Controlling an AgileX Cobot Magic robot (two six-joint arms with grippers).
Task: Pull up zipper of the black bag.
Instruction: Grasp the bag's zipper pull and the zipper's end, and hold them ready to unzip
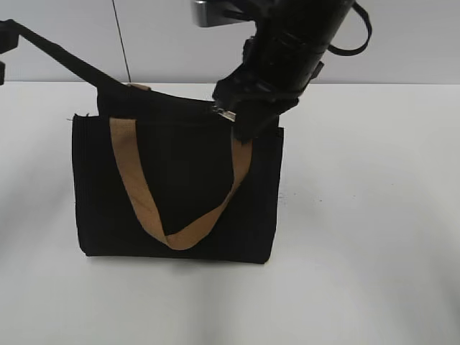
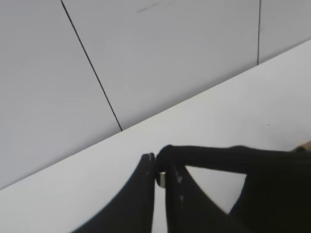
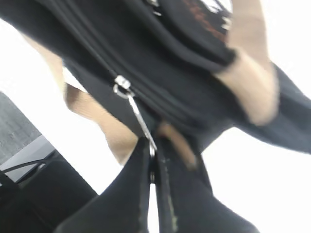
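Note:
The black bag [image 1: 180, 208] stands upright on the table, one tan handle hanging down its front. My left gripper [image 2: 158, 167] is shut on a black fabric strip at the bag's left top end. In the exterior view it pulls that strip taut up to the far left [image 1: 8, 32]. My right gripper [image 1: 233, 118] is at the bag's top edge, right of the middle. In the right wrist view it [image 3: 152, 148] is shut on the silvery pull tab [image 3: 138, 116] of the zipper [image 3: 92, 48], whose slider sits just above the fingertips.
The white table [image 1: 374, 237] extends to the right of and in front of the bag. A grey wall with a dark seam [image 1: 122, 43] stands behind the table. The second tan handle [image 3: 250, 73] lies behind the zipper in the right wrist view.

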